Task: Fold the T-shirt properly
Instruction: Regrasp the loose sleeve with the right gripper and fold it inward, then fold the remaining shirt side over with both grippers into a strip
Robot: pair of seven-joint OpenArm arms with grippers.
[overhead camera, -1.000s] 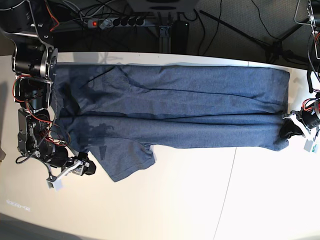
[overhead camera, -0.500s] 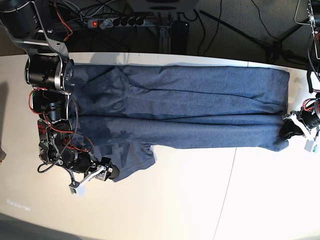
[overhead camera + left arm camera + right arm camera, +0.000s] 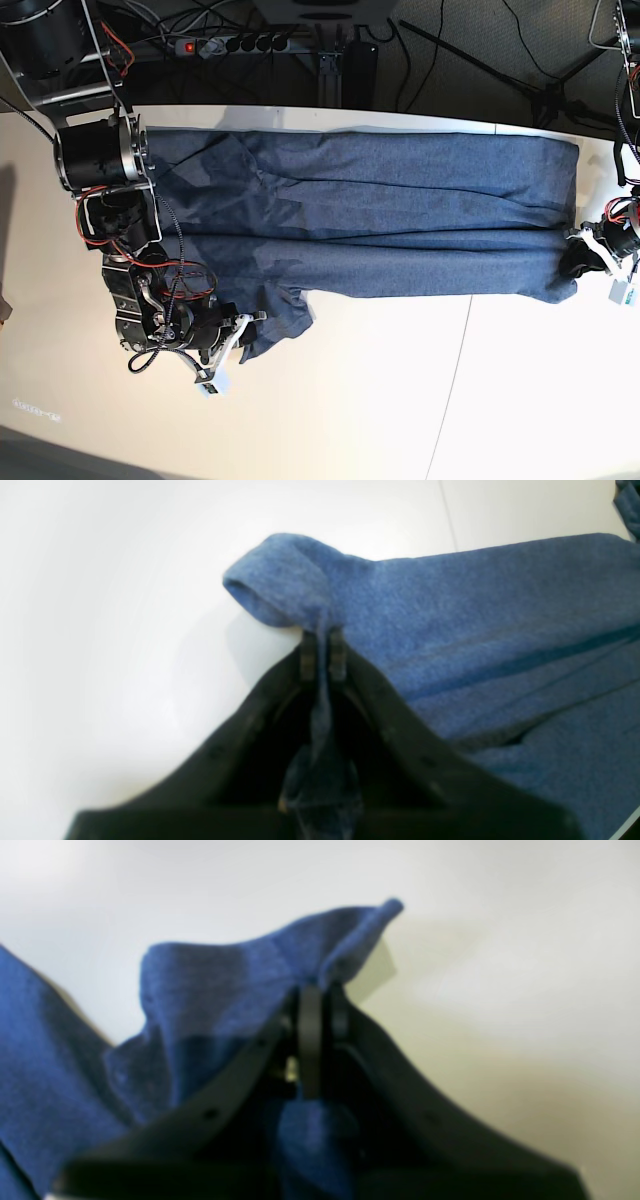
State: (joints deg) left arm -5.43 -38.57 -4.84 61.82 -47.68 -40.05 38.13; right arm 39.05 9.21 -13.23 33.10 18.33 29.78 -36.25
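Note:
The slate-blue T-shirt (image 3: 380, 210) lies stretched across the white table (image 3: 400, 410), folded lengthwise, with a sleeve sticking out at the lower left. My right gripper (image 3: 243, 338) is at that sleeve's edge. In the right wrist view this gripper (image 3: 320, 1000) is shut on a raised flap of the blue cloth (image 3: 215, 985). My left gripper (image 3: 575, 262) is at the shirt's far right end. In the left wrist view it (image 3: 323, 647) is shut on a pinched corner of the fabric (image 3: 475, 610). A small pale line of lettering shows on the table at the lower left.
A power strip (image 3: 240, 43) and cables lie behind the table's back edge, with a stand's legs (image 3: 545, 95) at the back right. A thin seam (image 3: 455, 380) runs across the bare tabletop in front of the shirt.
The right arm has slid along the shirt's left end onto the sleeve, and its gripper went from open to shut on the cloth. The left arm has not moved.

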